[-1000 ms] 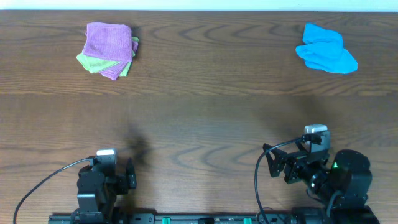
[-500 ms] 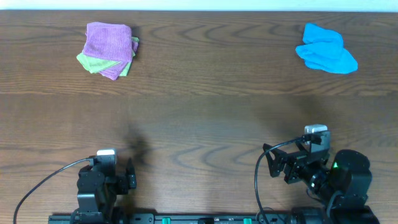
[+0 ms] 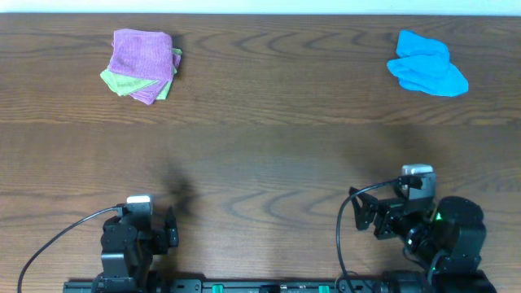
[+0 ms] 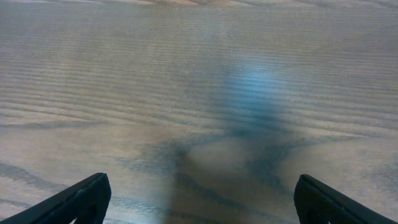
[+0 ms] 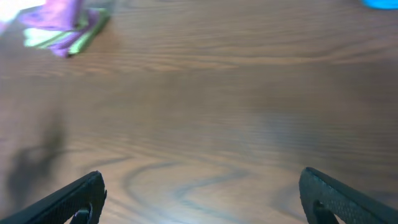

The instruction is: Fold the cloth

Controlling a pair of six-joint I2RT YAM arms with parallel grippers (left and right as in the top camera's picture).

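The left arm crouches low at the near edge, the right is raised higher, both with jaws spread wide and empty.
The left gripper (image 4: 199, 202) and right gripper (image 5: 202, 199) face the bare wooden table (image 3: 269, 138). The lilac cloth (image 3: 142, 53) lies far left, bundled atop a lime-green cloth (image 3: 111, 79). A blue cloth (image 3: 426, 63) sits crumpled far right.

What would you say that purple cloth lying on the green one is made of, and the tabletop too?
The purple cloth looks like soft microfibre or a similar plush fabric: matte and slightly fuzzy, with limp, rounded folds. The table looks like dark brown wood or a wood-look laminate, since wavy grain lines run across it under a dull sheen. Which of the two it is cannot be told from here.
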